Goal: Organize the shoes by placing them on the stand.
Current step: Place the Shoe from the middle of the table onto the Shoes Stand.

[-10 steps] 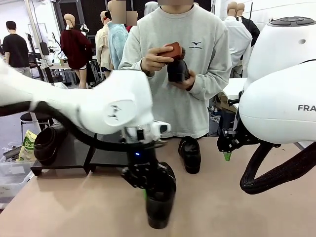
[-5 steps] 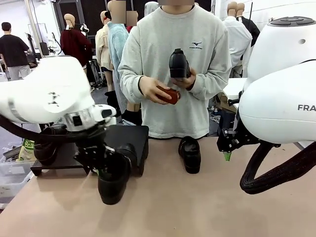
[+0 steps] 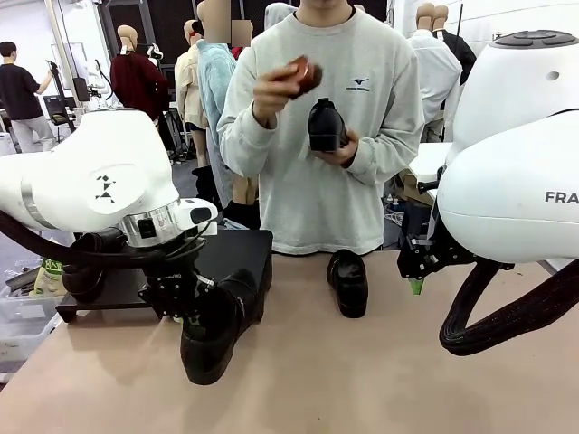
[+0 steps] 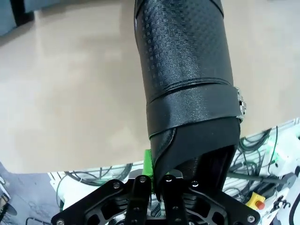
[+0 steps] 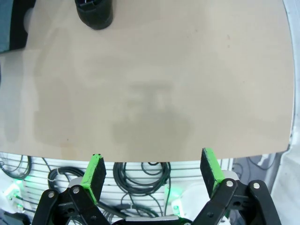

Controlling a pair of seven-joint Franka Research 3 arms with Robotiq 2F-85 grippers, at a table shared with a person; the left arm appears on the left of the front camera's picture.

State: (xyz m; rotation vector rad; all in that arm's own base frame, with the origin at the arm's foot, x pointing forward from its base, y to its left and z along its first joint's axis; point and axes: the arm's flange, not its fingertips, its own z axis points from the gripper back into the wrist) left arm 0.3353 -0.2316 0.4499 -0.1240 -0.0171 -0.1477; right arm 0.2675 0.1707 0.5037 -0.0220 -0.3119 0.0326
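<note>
My left gripper [image 3: 187,306] is shut on the heel rim of a black shoe [image 3: 215,327], which hangs roughly level above the table, in front of the black stand [image 3: 232,246]. In the left wrist view the gripper [image 4: 157,182] pinches the shoe's [image 4: 187,79] collar. A second shoe [image 3: 87,266] lies at the stand's left end. A third shoe [image 3: 348,282] rests on the table at mid-far; it also shows in the right wrist view [image 5: 94,13]. The person holds another black shoe [image 3: 326,125] at chest height. My right gripper [image 5: 152,171] is open over bare table.
The person stands at the far edge, rubbing-hand raised with a reddish-brown object [image 3: 302,72]. The right arm's white body [image 3: 516,181] fills the right side. Cables [image 5: 140,173] lie on the floor below the table's near edge.
My left arm has carried the shoe from the table's front middle leftward to just in front of the stand. The person's hand with the reddish-brown object moved down, then up.
</note>
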